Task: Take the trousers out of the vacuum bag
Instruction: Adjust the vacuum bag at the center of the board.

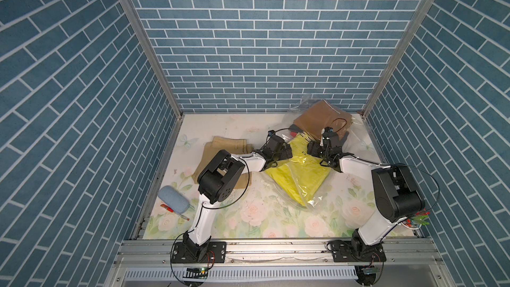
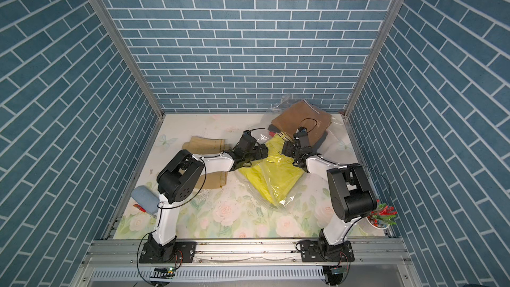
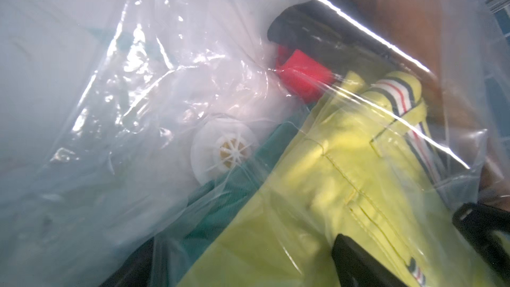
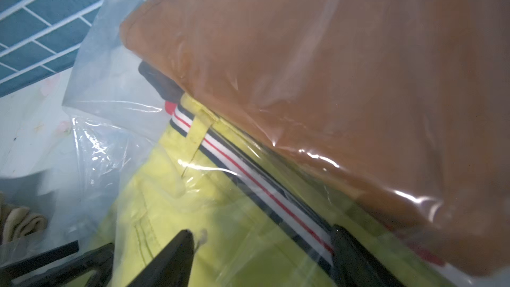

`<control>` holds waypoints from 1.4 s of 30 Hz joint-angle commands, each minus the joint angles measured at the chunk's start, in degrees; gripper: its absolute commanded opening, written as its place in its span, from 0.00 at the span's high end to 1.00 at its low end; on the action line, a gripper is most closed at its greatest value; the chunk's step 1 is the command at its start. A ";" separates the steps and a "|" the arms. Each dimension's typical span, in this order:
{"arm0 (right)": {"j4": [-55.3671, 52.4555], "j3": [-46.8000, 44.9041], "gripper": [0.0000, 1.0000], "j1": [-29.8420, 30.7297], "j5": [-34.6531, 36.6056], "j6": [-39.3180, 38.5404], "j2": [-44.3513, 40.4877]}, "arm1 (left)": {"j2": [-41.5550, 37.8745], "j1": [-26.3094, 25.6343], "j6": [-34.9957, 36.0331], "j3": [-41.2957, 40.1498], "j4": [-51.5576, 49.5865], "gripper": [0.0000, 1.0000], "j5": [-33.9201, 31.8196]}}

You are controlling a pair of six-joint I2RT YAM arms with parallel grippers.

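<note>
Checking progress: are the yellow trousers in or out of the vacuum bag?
In: the vacuum bag film covers the yellow trousers.

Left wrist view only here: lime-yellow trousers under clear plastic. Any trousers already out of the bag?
Observer: Yes. The folded khaki cloth trousers lie on the table, left of the see-through plastic vacuum bag.
Operator: Right hand?
Observer: The right hand is open, with fingers either side of the striped waistband of the lime-yellow trousers.
Operator: Anything else loose?
Observer: A small grey-blue oval case sits near the table's left front edge.
</note>
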 commanded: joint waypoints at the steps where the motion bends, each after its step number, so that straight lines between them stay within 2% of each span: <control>1: -2.78 -5.87 0.19 -1.83 2.69 5.74 -1.71 | 6.09 -4.12 -2.65 3.81 -0.03 0.00 5.79; 6: -2.19 -9.58 0.19 -4.77 2.69 5.44 -4.61 | 9.35 -6.71 -4.40 8.14 -0.25 0.00 6.00; 9: -2.21 -9.12 0.19 -5.45 1.03 2.17 -6.17 | 9.32 -7.54 -5.88 8.02 -0.12 0.00 6.06; 12: -2.42 -8.83 0.19 -4.95 -1.12 -1.71 -10.27 | 6.13 -7.55 -7.02 4.38 0.23 0.00 5.23; 16: -4.18 -8.65 0.18 -3.10 -4.68 -6.52 -17.90 | -2.01 -6.78 -7.15 -2.49 -0.42 0.00 3.04; 19: -7.67 -7.56 0.18 1.16 -5.09 -9.15 -22.61 | -8.33 -5.39 -5.18 -6.18 -1.27 0.00 3.43; 26: -13.41 -8.29 0.18 15.42 0.41 -9.57 -31.82 | -24.01 -1.68 1.01 -13.08 -7.04 0.00 2.44; 34: -21.71 -11.03 0.17 30.15 9.21 -8.59 -39.78 | -39.37 0.80 4.25 -23.95 -11.42 0.01 3.32; 37: -26.48 -12.41 0.16 34.18 14.69 -6.78 -41.04 | -45.24 0.80 5.43 -28.47 -10.91 0.00 5.54; 42: -31.32 -15.25 0.17 38.03 18.65 -2.19 -42.06 | -54.34 0.72 6.07 -35.97 -8.40 0.01 9.94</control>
